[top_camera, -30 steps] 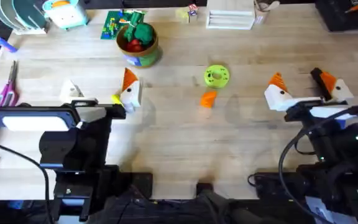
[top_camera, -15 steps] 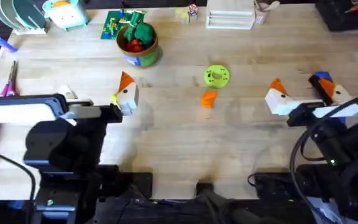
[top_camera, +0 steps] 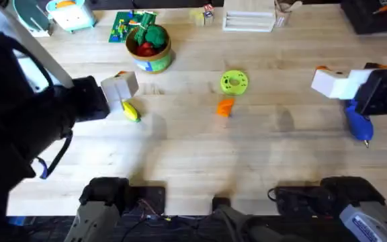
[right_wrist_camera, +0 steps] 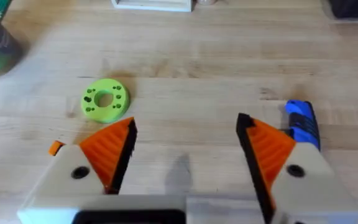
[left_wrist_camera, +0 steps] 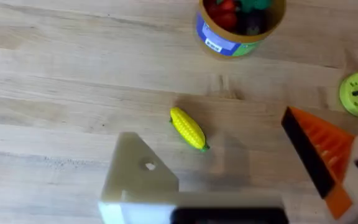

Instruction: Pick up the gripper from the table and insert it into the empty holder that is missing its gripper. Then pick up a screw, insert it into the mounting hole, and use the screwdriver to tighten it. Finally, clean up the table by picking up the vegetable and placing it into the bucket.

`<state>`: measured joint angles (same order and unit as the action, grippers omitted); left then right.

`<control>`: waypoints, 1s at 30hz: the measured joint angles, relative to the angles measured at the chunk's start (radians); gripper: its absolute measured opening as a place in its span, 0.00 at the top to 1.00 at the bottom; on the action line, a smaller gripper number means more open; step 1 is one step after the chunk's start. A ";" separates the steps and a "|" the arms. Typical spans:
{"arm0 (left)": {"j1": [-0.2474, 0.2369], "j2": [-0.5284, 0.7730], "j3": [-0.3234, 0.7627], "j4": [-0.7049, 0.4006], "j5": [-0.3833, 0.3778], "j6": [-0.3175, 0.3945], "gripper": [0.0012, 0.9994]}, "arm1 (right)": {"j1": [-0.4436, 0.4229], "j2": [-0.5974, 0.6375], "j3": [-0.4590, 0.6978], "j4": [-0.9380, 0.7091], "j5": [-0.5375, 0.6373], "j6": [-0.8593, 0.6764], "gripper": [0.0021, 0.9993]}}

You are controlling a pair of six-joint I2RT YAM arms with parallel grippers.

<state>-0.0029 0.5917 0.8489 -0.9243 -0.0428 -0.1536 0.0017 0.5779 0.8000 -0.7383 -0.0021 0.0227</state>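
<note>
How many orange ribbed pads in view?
4. One loose pad on the table near the lime-green disc; one on the left hand; two on the right hand, one per finger. The left hand's other holder is bare.

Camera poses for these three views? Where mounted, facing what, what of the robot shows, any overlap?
Overhead: above the bases, facing down and forward; both arms show, the bucket far.
Left wrist: on the left arm, facing down at the vegetable; its own fingers show.
Right wrist: facing down at the screwdriver; both orange pads show.
Shared: the lime disc.
</note>
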 joint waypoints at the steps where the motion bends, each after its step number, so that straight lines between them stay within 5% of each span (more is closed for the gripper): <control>1: 0.000 0.032 0.029 -0.017 0.002 -0.001 0.01 | 0.000 0.029 0.038 -0.022 0.000 0.000 0.01; 12: 0.000 0.189 0.069 -0.190 0.106 -0.025 0.01 | 0.000 0.092 0.114 -0.050 -0.003 0.000 0.01; 23: 0.000 0.377 -0.094 -0.047 0.072 -0.311 0.01 | 0.000 0.091 0.114 -0.050 -0.003 0.000 0.01; 29: 0.000 0.461 -0.104 -0.030 0.080 -0.348 0.90 | 0.000 0.092 0.114 -0.050 -0.003 0.000 0.01; 30: 0.000 0.462 -0.104 -0.024 0.090 -0.342 0.97 | 0.000 0.092 0.114 -0.050 -0.003 0.000 0.01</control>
<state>-0.0029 1.0541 0.7448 -0.9482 0.0473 -0.4959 0.0017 0.6697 0.9138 -0.7887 -0.0048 0.0227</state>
